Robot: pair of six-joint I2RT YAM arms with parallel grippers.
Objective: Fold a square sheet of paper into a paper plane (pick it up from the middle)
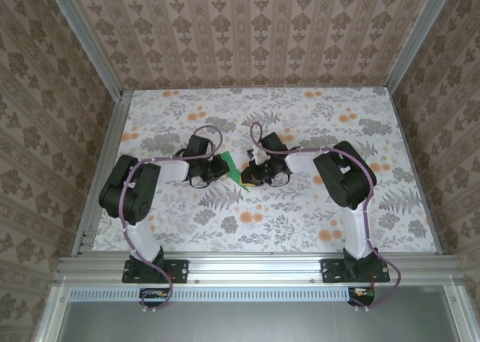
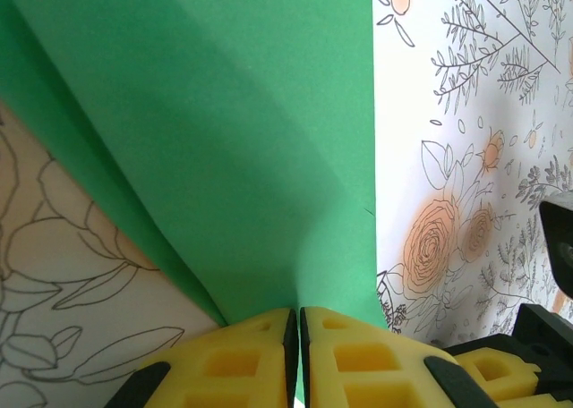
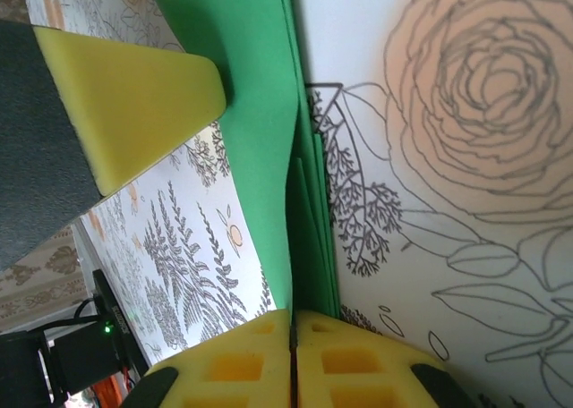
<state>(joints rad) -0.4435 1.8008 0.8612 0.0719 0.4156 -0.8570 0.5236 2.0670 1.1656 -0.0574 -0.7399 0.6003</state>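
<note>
The bright green sheet of paper (image 1: 231, 169) is folded into layers and held above the middle of the table between my two grippers. My left gripper (image 1: 217, 170) is shut on it from the left. In the left wrist view the yellow pads meet at the gripper (image 2: 298, 315), and a broad creased flap of the paper (image 2: 251, 140) fans out beyond them. My right gripper (image 1: 247, 173) is shut on it from the right. In the right wrist view that gripper (image 3: 293, 318) pinches the stacked edges of the paper (image 3: 260, 86), and a left finger pad (image 3: 134, 90) presses the far flap.
The floral tabletop (image 1: 300, 207) spreads round both arms. Aluminium rails (image 1: 255, 263) border its near edge and sides, and patterned walls rise behind. Cables loop over both wrists.
</note>
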